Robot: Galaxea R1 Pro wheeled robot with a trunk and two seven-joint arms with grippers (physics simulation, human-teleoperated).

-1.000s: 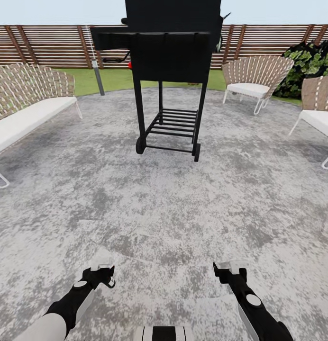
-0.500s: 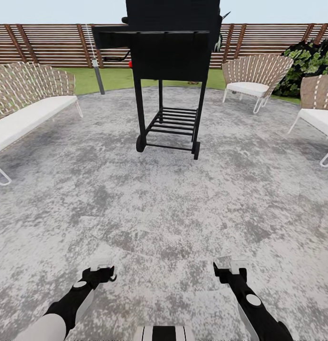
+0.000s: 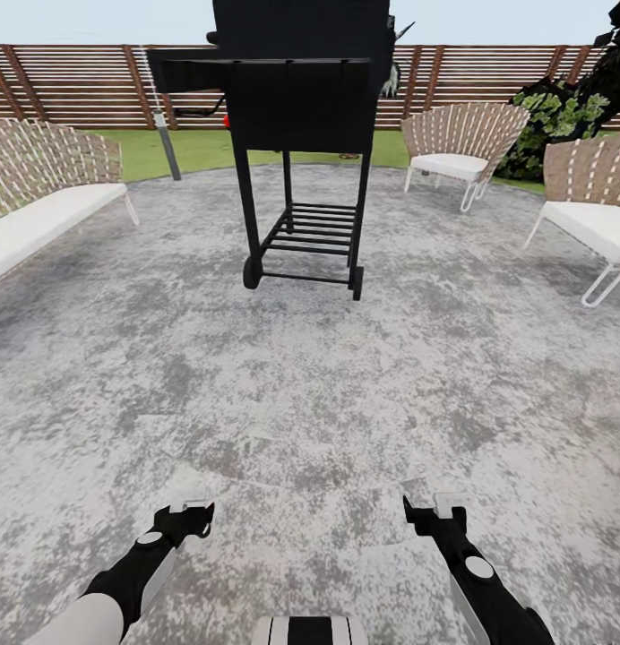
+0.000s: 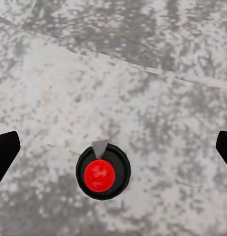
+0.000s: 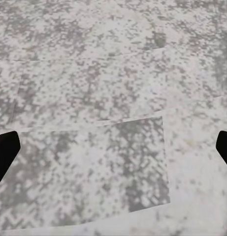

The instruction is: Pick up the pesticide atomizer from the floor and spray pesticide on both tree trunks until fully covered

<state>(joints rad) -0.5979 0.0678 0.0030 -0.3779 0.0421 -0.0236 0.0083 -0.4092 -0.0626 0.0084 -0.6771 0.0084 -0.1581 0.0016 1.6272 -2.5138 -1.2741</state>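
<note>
Both grippers hang low over the paving with their fingers spread wide and nothing gripped between them: the left gripper (image 3: 192, 515) and the right gripper (image 3: 433, 511) sit at the near edge of the head view, and in each wrist view the two dark fingertips (image 4: 5, 152) stand at opposite borders of the picture with bare stone between them in the right view and the atomizer between them in the left. Around them the garden shows as a reddish-brown slatted fence (image 3: 68, 85) backing a strip of green lawn (image 3: 198, 150), and the grey mottled floor (image 3: 310, 376) spreads across most of the head view. On that floor stands a tall black grill cart (image 3: 297, 134) on wheels, straight ahead and well apart from the arms. A long white-cushioned bench (image 3: 41, 206) lies at the left, a woven chair (image 3: 458, 143) stands beyond the cart to the right, and another chair (image 3: 588, 210) sits at the right edge, with a dark leafy bush (image 3: 561, 121) behind them. The pesticide atomizer (image 4: 102, 173) stands upright on the paving directly beneath the left gripper, seen from above as a black ring around a red top, between the spread fingers and touching neither.
</note>
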